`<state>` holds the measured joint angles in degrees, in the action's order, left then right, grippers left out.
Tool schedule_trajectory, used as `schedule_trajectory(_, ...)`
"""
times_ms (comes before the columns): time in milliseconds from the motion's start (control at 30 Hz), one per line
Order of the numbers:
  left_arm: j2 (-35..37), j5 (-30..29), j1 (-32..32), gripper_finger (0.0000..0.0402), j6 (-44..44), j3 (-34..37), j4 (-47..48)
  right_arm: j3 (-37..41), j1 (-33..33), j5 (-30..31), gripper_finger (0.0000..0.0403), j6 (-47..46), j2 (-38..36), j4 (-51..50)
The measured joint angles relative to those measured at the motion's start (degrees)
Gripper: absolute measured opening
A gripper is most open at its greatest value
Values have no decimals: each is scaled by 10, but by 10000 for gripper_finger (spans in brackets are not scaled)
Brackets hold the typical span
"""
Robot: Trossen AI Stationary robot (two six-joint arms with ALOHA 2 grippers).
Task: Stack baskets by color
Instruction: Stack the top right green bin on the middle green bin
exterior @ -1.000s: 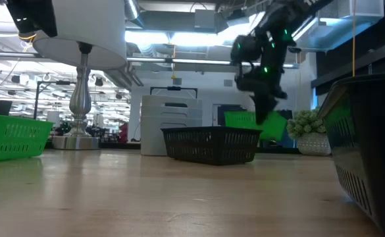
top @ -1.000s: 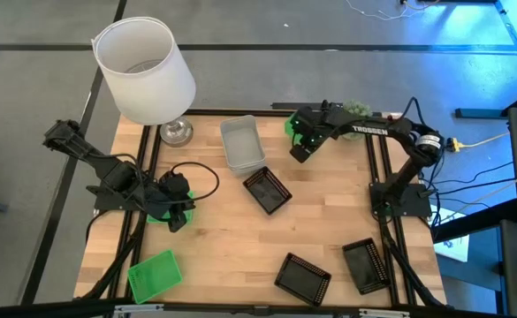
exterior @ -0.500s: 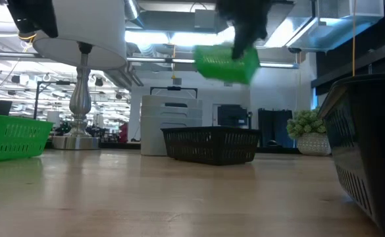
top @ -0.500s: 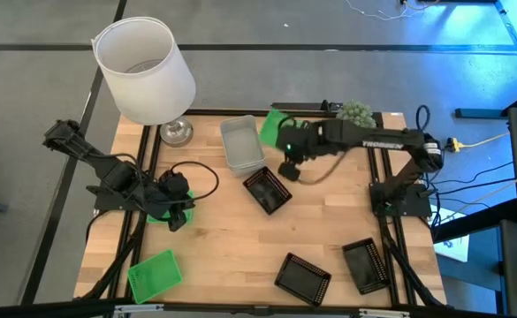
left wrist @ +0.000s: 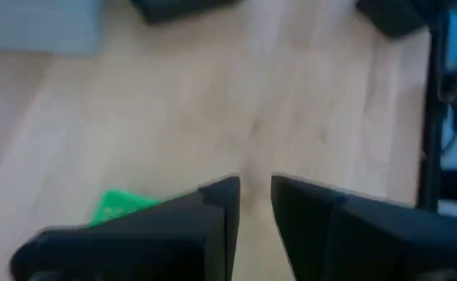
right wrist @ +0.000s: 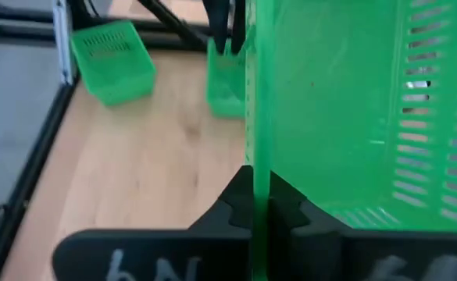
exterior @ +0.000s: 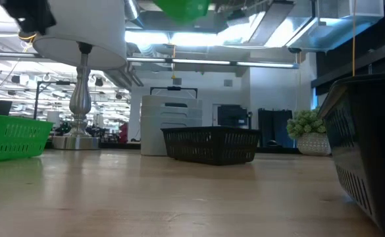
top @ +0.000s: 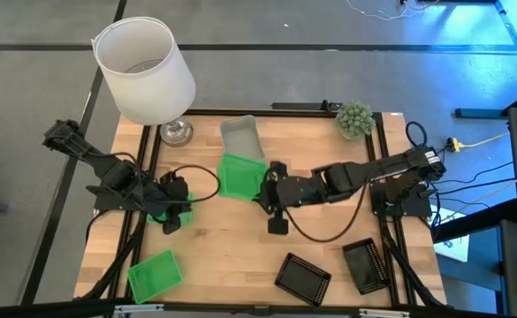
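High view: The carried green basket [top: 239,176] is held above the tabletop [top: 231,238] centre by the right end effector [top: 265,187], which is closed on its rim. The left end effector [top: 175,215] rests over a second green basket [top: 158,209] at the left edge; a third green basket [top: 155,273] lies at the near-left corner. A grey-white basket [top: 241,138] stands beside the lampshade [top: 145,69]; two black baskets [top: 335,268] lie near-right.

Low view: The carried basket [exterior: 182,8] is seen high, clear of a black mesh basket [exterior: 210,145]. It is judged light and thin-walled, likely to flex; the rim is the practical hold.

Left wrist view: The fingers [left wrist: 220,215] stand slightly parted; whether anything is gripped cannot be told.

Right wrist view: The slotted, bright green wall [right wrist: 345,109] is pinched edge-on.
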<state>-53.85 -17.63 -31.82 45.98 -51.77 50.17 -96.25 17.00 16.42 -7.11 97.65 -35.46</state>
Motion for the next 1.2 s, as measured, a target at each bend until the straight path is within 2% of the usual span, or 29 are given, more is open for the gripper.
schedule_trajectory(100, -11, 16, -11, 66, 3, 0, 28, 0, 14, 34, 0, 2, 1, 23)
schedule_trajectory(233, -34, -20, -20, 66, 25, 0, 76, 0, 29, 81, 0, -1, 1, 17)
schedule_trajectory(467, -71, -23, -22, 66, 174, 0, 158, -14, 50, 97, 0, 0, 1, 13)
schedule_trajectory(600, -98, -23, -29, 66, 245, 0, 179, -43, 60, 127, 0, 1, 1, -9)
schedule_trajectory(733, -129, -19, -29, 66, 289, 0, 185, -65, 70, 153, 0, 4, 1, -35)
schedule_trajectory(933, -195, -18, -29, 66, 331, 0, 175, -82, 82, 156, 0, 30, 1, -43)
schedule_trajectory(1200, -295, -6, -28, 66, 334, 1, 156, -82, 92, 171, 0, 43, 1, -50)
